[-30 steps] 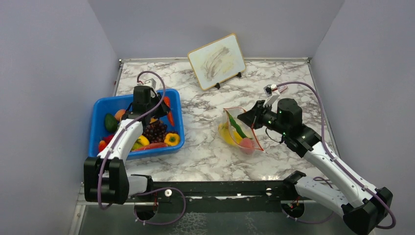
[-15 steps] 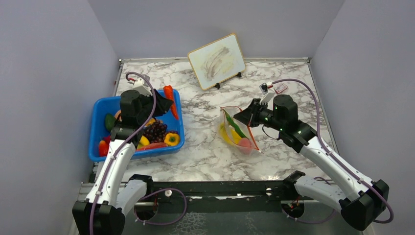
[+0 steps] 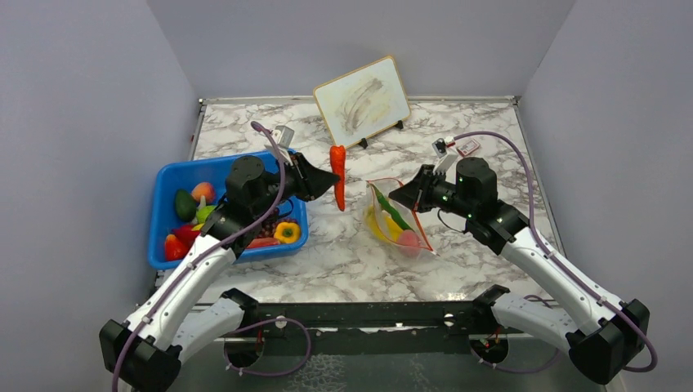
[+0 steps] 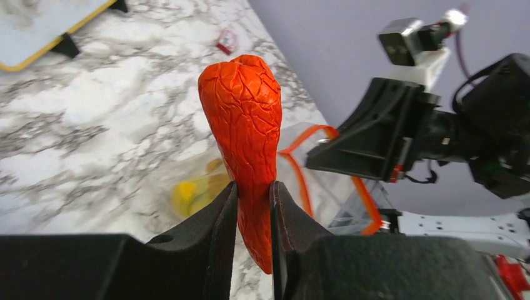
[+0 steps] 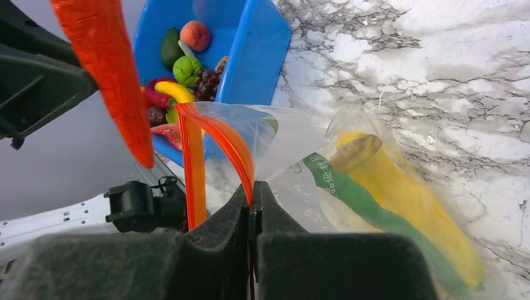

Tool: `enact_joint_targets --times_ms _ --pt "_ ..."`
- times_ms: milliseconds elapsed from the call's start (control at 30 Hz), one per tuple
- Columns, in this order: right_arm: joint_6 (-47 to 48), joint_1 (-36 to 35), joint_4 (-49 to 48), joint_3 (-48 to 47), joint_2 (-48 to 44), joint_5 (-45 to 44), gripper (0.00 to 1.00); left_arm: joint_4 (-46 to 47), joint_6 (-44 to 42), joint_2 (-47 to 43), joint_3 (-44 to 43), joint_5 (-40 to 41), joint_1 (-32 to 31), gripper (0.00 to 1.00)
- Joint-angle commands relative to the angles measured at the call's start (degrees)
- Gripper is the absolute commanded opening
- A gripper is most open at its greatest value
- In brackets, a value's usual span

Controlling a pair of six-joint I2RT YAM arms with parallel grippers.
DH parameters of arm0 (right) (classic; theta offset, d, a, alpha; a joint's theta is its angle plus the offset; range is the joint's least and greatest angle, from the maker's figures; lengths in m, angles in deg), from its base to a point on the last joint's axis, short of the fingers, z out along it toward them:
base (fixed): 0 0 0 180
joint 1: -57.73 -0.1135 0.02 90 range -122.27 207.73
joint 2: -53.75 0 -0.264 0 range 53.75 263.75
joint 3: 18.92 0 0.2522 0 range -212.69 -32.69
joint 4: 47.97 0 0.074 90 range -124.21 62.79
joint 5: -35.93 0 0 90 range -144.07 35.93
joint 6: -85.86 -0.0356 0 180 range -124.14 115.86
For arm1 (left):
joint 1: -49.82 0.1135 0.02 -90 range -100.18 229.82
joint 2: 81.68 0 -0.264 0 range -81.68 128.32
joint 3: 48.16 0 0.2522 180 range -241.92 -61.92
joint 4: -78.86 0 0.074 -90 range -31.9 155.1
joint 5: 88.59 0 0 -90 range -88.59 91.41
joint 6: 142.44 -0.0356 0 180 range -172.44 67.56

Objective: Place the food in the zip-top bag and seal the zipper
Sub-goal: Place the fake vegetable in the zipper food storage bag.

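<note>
My left gripper (image 4: 253,195) is shut on an orange toy carrot (image 4: 247,134), which hangs in the air (image 3: 337,175) between the blue bin and the bag. The clear zip-top bag (image 3: 398,219) lies on the marble with its mouth lifted open. My right gripper (image 5: 252,199) is shut on the bag's orange-red zipper (image 5: 231,147) at one edge. Inside the bag are a yellow banana (image 5: 400,194), a green piece (image 5: 350,190) and a pink piece (image 3: 412,239). More food, including purple grapes (image 5: 203,75) and a yellow pepper (image 3: 287,232), sits in the bin.
The blue bin (image 3: 163,175) stands at the left of the table. A framed white board (image 3: 362,101) leans at the back. A small red-and-white tag (image 3: 468,147) lies near the right arm's wrist. Grey walls close in on both sides.
My left gripper lifted the carrot out of the bin and carried it right, toward the bag's open mouth. The right gripper kept hold of the zipper edge, shifting slightly left.
</note>
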Motion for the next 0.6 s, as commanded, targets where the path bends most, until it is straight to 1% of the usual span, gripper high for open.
enact_joint_targets --times_ms 0,133,200,300,367,567 --pt "-0.5 -0.1 -2.1 -2.0 -0.9 1.1 0.01 8.1 5.2 1.4 -3.3 2.8 -6.1 0.13" --pt "-0.8 -0.1 -2.8 -1.6 -0.7 1.1 0.01 14.6 9.0 2.7 -1.4 7.9 -13.5 0.13" --pt "-0.9 -0.1 -3.0 -1.6 -0.5 1.1 0.01 16.1 8.8 3.7 -1.4 10.7 -17.4 0.13" --pt "-1.6 -0.1 -3.4 -1.5 -0.5 1.3 0.01 17.0 4.4 5.8 -2.5 14.7 -23.2 0.13" --pt "-2.4 -0.1 -4.2 -1.4 -0.5 2.6 0.01 19.4 -1.3 7.2 -2.4 15.1 -26.2 0.13" --pt "-2.7 -0.1 -3.8 -1.6 -0.7 3.1 0.01 22.7 -9.3 10.2 -1.9 15.5 -29.6 0.13"
